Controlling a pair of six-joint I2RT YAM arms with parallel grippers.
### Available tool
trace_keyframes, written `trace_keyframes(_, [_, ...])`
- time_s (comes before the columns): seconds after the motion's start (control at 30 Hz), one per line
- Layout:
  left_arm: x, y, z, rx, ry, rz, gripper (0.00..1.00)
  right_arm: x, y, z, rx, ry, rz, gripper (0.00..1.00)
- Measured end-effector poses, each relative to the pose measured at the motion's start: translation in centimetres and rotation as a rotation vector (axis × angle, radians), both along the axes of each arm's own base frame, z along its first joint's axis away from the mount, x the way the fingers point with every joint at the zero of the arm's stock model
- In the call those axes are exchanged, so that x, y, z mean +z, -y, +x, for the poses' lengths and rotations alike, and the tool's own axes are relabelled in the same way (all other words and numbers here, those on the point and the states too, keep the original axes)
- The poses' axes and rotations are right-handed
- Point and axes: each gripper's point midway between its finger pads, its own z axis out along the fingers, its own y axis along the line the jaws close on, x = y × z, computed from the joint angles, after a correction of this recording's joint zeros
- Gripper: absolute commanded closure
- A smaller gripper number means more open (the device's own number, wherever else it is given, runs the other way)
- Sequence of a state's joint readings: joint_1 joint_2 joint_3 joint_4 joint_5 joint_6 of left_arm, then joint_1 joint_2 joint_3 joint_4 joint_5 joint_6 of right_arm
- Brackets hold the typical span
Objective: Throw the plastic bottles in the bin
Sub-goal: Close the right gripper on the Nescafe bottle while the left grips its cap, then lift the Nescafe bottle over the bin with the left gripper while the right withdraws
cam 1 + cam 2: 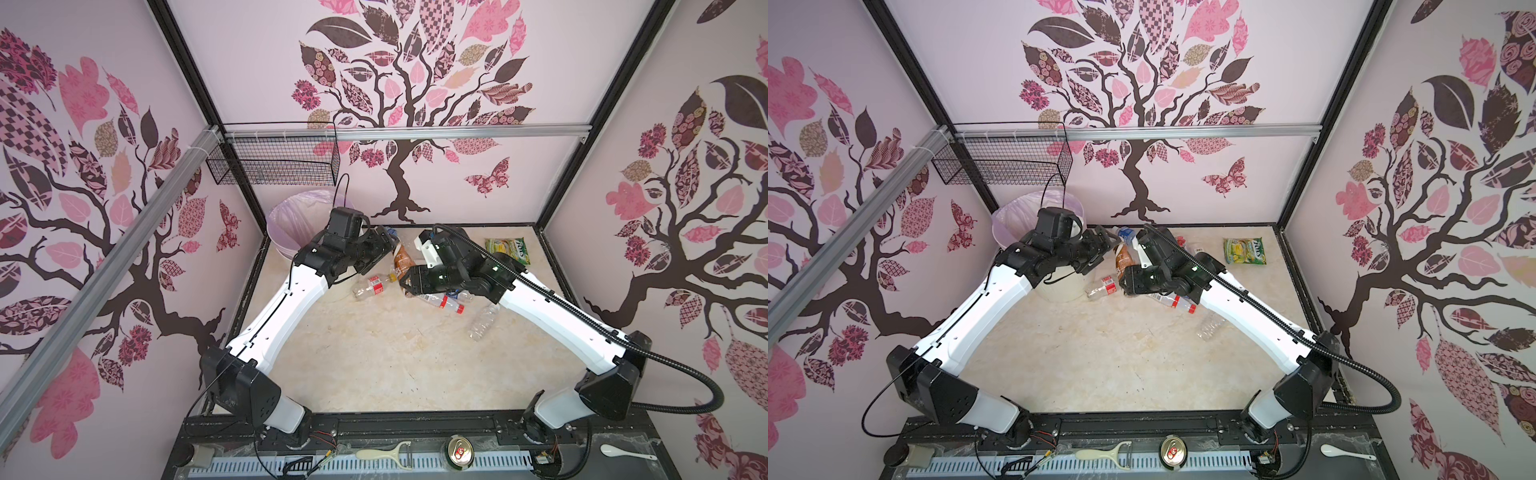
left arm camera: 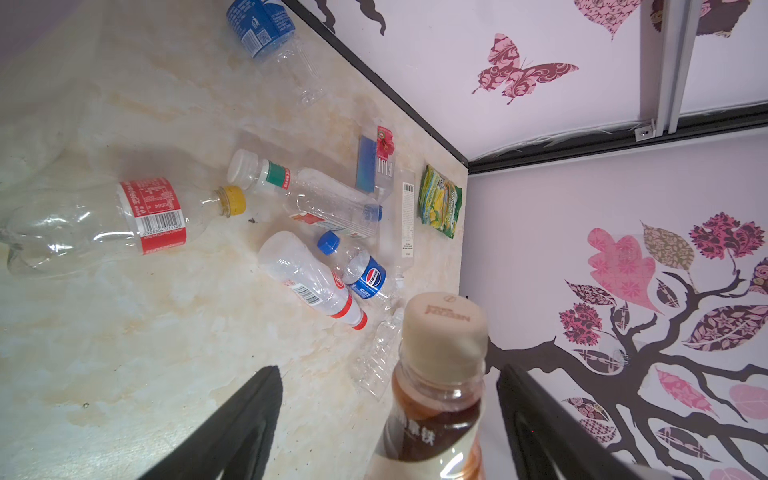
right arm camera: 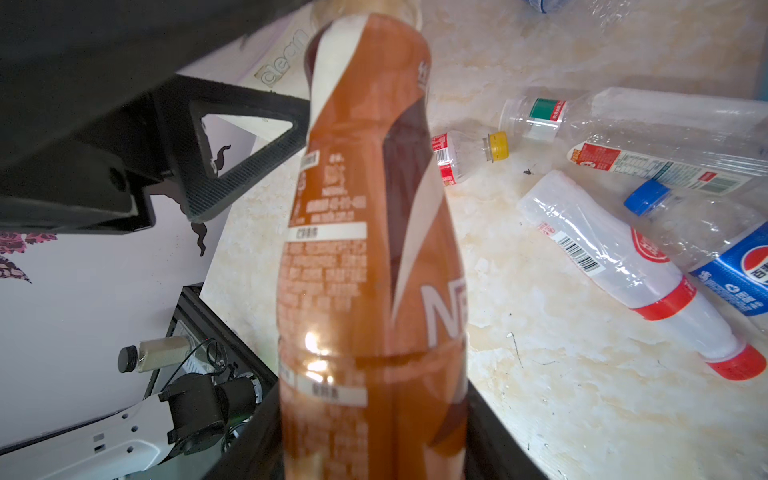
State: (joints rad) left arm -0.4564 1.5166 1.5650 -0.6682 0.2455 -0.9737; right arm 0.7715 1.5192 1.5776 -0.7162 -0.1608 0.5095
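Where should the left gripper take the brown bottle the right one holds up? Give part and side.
Probably best to grip the brown bottle on its narrow shoulder just under the cream cap, coming from the cap end. The right gripper clamps the wide lower body, leaving only the top free, and the open left gripper straddles it.

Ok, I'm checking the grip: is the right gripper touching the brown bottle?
Touching. The right wrist view shows the brown bottle clamped between the jaws of the right gripper, both pressed flush against its sides.
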Motion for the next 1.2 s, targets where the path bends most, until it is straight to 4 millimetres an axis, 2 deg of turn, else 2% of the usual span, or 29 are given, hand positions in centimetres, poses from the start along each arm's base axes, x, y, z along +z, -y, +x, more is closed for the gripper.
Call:
trace_keyframes(0.2, [-1.0,0.8,0.2,-0.009,-0.017,0.014,0.26,0.0,-0.2,-0.3,0.01,-0.012,0.007,0.47])
trace_keyframes(0.47, [-1.0,1.0,0.1,-0.007,-0.014,0.018,0.38,0.0,-0.4,-0.7,0.029,-0.026,0.016,0.47])
trace_keyframes(0.8, [-1.0,1.6,0.1,-0.008,-0.013,0.012,0.65,-0.7,-0.7,-1.1,0.047,-0.044,0.02,0.46])
trace_keyframes(0.97, [-1.1,1.5,0.2,-0.006,-0.01,0.018,0.67,-0.6,-0.8,-1.1,0.047,-0.044,0.022,0.41])
trace_keyframes(1.2, [-1.0,1.2,0.1,-0.016,0.001,0.049,0.68,-0.7,-0.9,-1.1,0.05,-0.041,0.025,0.25])
